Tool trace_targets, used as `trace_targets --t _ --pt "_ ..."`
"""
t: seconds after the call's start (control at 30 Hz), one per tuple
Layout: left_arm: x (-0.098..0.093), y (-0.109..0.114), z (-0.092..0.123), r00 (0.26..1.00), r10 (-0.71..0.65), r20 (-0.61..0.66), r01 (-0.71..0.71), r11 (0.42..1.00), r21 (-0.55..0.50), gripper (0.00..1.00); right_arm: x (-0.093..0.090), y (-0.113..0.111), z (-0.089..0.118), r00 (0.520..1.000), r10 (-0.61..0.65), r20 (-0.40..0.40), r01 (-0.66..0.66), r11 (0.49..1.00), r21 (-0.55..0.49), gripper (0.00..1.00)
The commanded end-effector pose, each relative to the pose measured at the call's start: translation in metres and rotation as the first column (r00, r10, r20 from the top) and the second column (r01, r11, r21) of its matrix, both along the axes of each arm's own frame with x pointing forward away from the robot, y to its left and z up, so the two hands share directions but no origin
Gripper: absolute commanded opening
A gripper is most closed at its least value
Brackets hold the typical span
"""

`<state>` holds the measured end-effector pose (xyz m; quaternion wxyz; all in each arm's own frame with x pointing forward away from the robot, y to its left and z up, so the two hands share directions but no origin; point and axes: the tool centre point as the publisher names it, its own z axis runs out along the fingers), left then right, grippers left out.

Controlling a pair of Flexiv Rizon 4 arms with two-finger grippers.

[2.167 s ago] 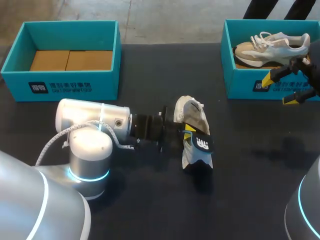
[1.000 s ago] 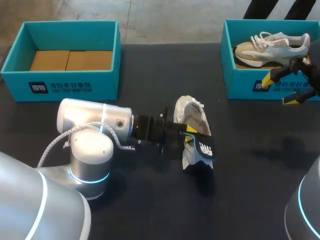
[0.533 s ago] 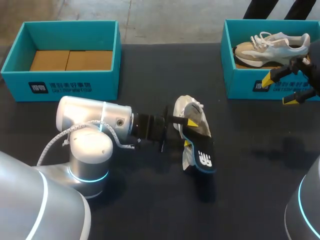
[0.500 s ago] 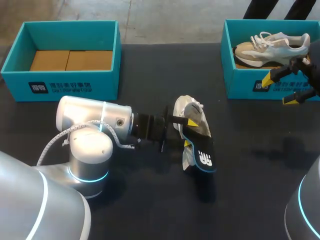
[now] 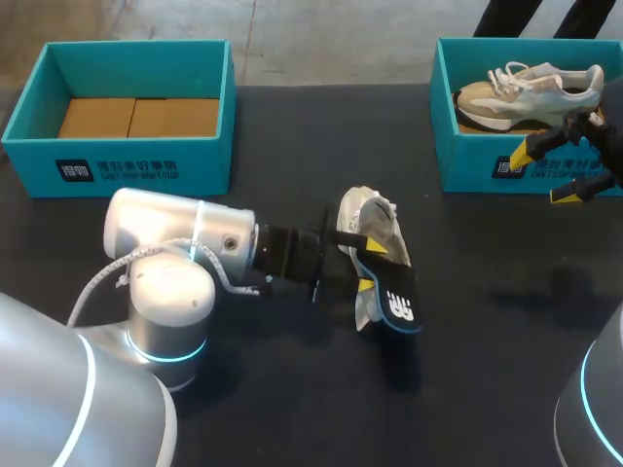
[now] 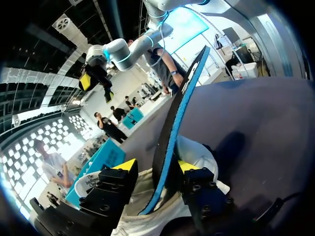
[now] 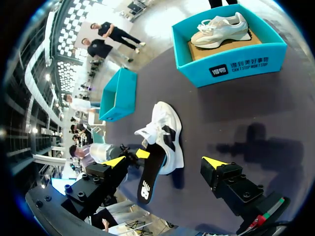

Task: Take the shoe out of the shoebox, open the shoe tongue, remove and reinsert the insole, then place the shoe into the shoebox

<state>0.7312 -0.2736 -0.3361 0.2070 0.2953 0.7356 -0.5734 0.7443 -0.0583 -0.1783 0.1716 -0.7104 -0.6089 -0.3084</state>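
Left gripper, clamped on the insole, should draw it straight clear of the shoe; right gripper hangs open, far right.

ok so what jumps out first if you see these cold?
The black insole sticking out of the white shoe mid-table, gripped by the left end effector. Next, the right end effector hanging open at the front of the right box, which holds a second shoe.
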Motion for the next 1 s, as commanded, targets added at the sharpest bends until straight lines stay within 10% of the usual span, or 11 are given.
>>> trace_targets --t 0.03,0.43,0.57,1.0 --pt "-0.007 0.004 0.005 1.0 0.008 0.007 -0.008 1.0 0.0 0.48 0.0 0.001 0.0 1.0 -0.002 -0.001 0.002 1.0 -0.003 1.0" --pt "-0.015 0.003 0.01 0.999 -0.019 0.033 0.017 0.998 0.052 0.35 0.0 0.001 0.0 1.0 -0.002 -0.001 0.002 1.0 -0.003 1.0" --pt "-0.015 0.003 0.007 0.999 -0.013 0.033 0.011 0.998 0.064 0.0 0.0 0.001 0.0 1.0 -0.002 -0.001 0.002 1.0 -0.003 1.0" --pt "-0.021 0.007 -0.001 0.997 0.071 0.001 -0.071 0.996 -0.053 0.0 0.0 0.001 0.0 1.0 -0.002 -0.001 0.002 1.0 -0.003 1.0"
